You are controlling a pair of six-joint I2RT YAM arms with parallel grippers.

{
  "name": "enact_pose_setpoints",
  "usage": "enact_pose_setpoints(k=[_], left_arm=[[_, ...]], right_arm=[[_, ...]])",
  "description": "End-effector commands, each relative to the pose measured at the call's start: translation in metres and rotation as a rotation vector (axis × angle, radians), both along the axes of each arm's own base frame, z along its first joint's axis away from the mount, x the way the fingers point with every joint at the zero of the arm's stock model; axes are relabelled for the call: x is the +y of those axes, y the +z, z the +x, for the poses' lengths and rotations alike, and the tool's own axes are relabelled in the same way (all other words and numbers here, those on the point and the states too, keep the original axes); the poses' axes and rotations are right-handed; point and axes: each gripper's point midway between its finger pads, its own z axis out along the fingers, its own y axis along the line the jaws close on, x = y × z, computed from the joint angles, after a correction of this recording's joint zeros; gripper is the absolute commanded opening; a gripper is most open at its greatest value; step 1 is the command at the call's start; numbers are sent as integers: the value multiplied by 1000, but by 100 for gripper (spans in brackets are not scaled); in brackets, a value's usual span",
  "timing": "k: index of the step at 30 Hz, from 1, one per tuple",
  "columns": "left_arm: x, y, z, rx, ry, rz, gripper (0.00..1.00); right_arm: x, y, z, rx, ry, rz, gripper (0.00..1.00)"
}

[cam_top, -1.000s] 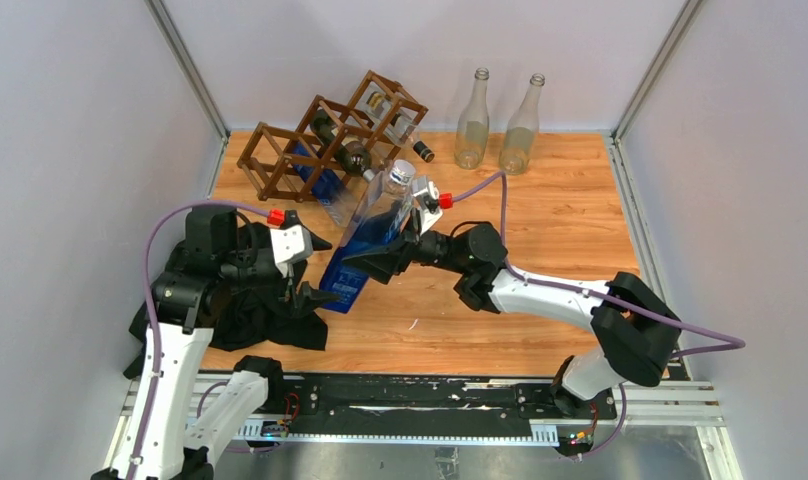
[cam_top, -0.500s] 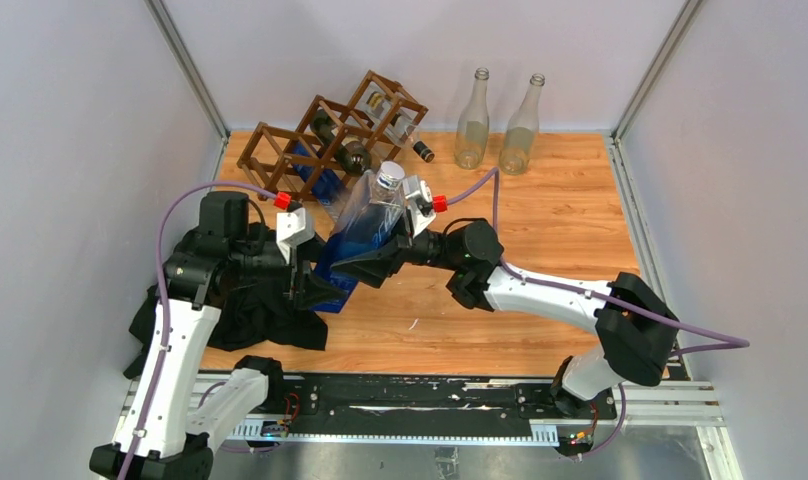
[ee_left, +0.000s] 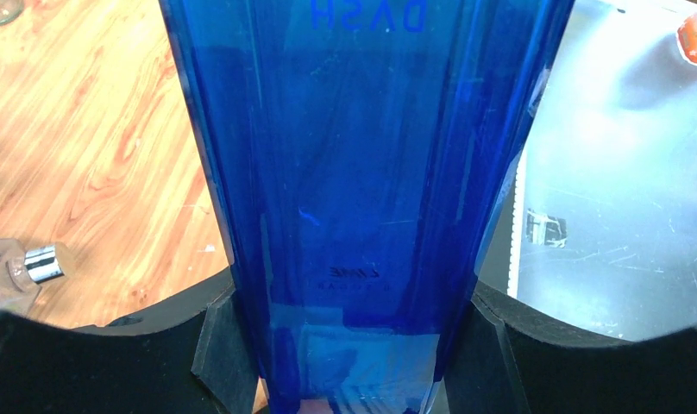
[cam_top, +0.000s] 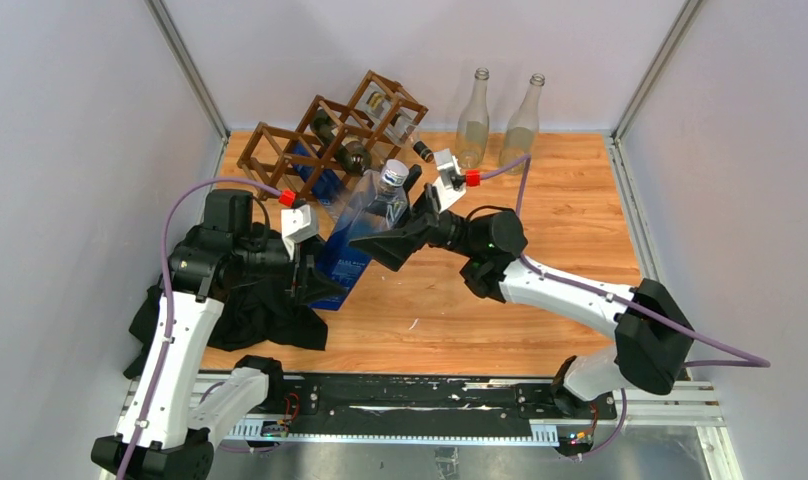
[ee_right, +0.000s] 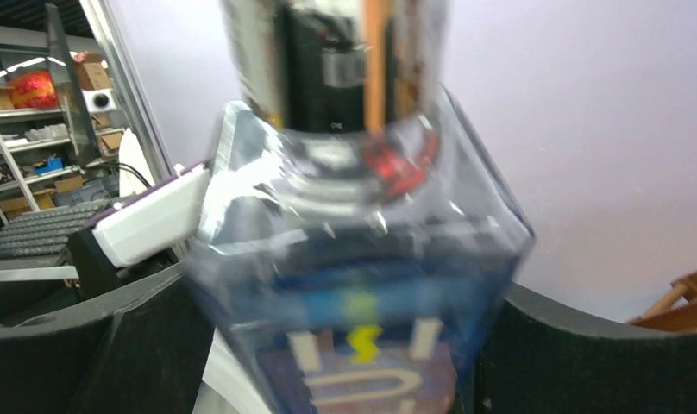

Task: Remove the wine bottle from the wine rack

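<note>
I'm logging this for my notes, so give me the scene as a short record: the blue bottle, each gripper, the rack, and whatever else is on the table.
bottle: blue bottle, out of the rack, tilted, between the two grippers
left: left gripper shut on the blue bottle near its base
right: right gripper shut on the blue bottle higher up
rack: wine rack at rear left, other bottles lying in its cells
table: table also holds two clear bottles upright at the rear, and a black cloth near left
</note>
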Motion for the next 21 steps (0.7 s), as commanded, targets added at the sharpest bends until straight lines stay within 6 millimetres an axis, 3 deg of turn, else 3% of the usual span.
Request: enact_pose_setpoints(k=[1, 8, 10, 11, 12, 14, 15, 16, 17, 21], left_arm=[[-5, 26, -5, -118, -56, -60, 0], [-5, 29, -6, -136, -59, -62, 0], [-5, 30, -5, -147, -57, -59, 6], [-5, 31, -5, -151, -54, -56, 16], [-4, 31, -3, -153, -48, -52, 34], [-2, 32, 2, -146, -21, -37, 86], [-1, 32, 6, -142, 0, -23, 98], [1, 33, 13, -138, 26, -6, 100], [3, 33, 20, -126, 58, 11, 100], [15, 37, 54, -100, 211, 90, 100]], right_arm=[[-19, 38, -15, -54, 19, 78, 93], [-10, 34, -17, -56, 57, 5, 78], [-5, 29, -17, -49, 77, -32, 73], [-2, 25, -16, -47, 87, -60, 66], [-1, 25, -17, -59, 97, -74, 57], [-2, 22, -7, -48, 91, -124, 31], [-4, 21, 1, -38, 73, -148, 16], [-7, 20, 11, -34, 38, -174, 4], [-11, 23, 23, -33, -9, -199, 0], [-29, 15, 74, -102, -310, -375, 0]])
